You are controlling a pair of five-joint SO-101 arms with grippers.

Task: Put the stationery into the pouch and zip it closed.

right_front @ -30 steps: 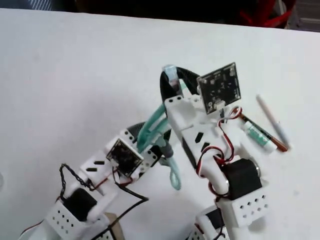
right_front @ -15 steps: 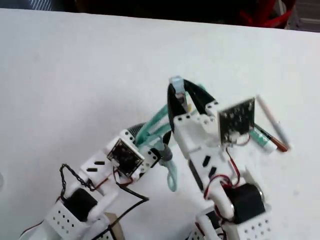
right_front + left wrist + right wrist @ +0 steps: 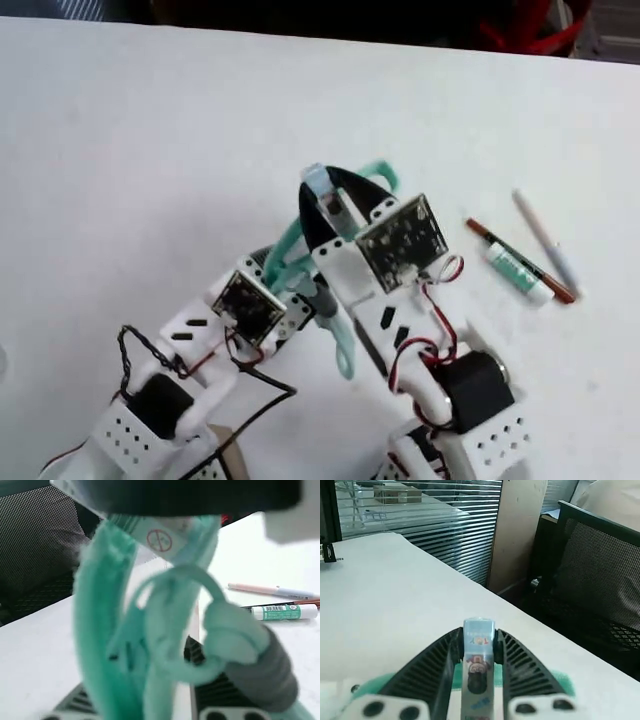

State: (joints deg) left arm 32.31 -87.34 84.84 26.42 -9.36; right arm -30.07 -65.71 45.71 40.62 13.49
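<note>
Low in the left of the high view, the left gripper was pinched shut on the green pouch. It held the pouch up off the white table. A green loop hung down from the pouch near the middle of that view. I could not see how wide the pouch's mouth was open.

Just above the pouch, in the middle of the high view, the right gripper had its black jaws closed around a little block. It looked like an eraser. The block stood up straight between the jaws, with green pouch cloth right under them.

I think the step was to drop the block into the pouch. To do it well, the left gripper should hold the pouch steady with its mouth facing up. The right gripper should bring the block right over the mouth and go down slowly. It should let go only when the block is inside. If it lets go too early, the block may bounce off the cloth and fall on the table.

Farther off, at the right of the high view, more stationery lay on the table. There was a brown pencil, a white tube touching it, and a pale pen just beside them. These were not yet in the pouch, and the zip was not yet closed.
</note>
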